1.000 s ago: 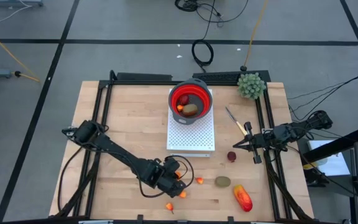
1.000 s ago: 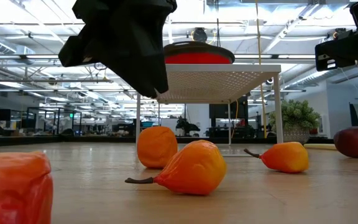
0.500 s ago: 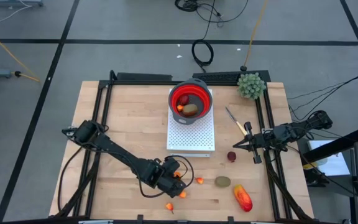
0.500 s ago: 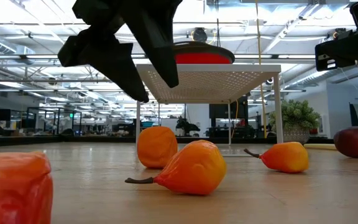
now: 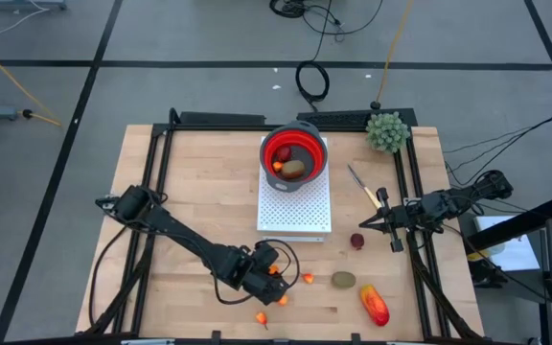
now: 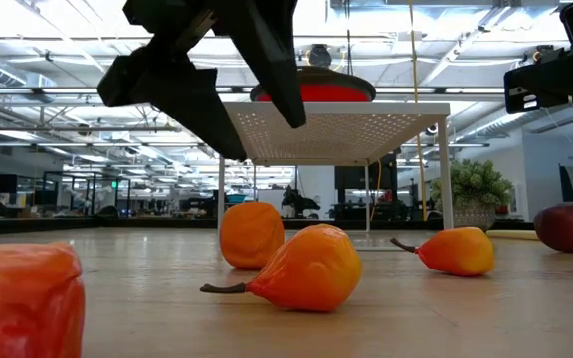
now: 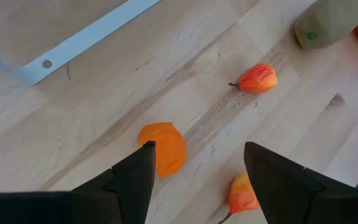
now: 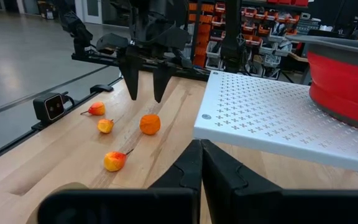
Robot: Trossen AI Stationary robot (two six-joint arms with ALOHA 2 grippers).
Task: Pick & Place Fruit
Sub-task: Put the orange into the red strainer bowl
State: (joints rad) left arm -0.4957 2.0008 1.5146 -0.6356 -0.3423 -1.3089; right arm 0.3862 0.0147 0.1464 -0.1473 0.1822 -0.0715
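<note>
My left gripper (image 5: pixel 270 272) hangs open over the table's near middle, above a round orange fruit (image 7: pixel 162 149) that lies on the wood just beside one fingertip; the low view shows the fingers (image 6: pixel 232 139) clear above it (image 6: pixel 251 234). Small orange-red pear-like fruits (image 7: pixel 258 78) (image 7: pixel 242 194) lie close by. A brown-green oval (image 5: pixel 343 280), a red-orange oblong (image 5: pixel 374 305) and a dark-red ball (image 5: pixel 356 241) lie to the right. My right gripper (image 8: pixel 201 155) waits shut near the table's right edge (image 5: pixel 383 221).
A red bowl (image 5: pixel 294 153) holding a red and a brown-green fruit stands on a white perforated stand (image 5: pixel 295 206) at the middle of the table. A yellow-handled knife (image 5: pixel 364 187) and a green spiky plant (image 5: pixel 388 131) sit at the far right. Bare wood lies to the left.
My left gripper has opened its fingers above the round orange fruit while staying in about the same place. The fruit on the table have not moved.
</note>
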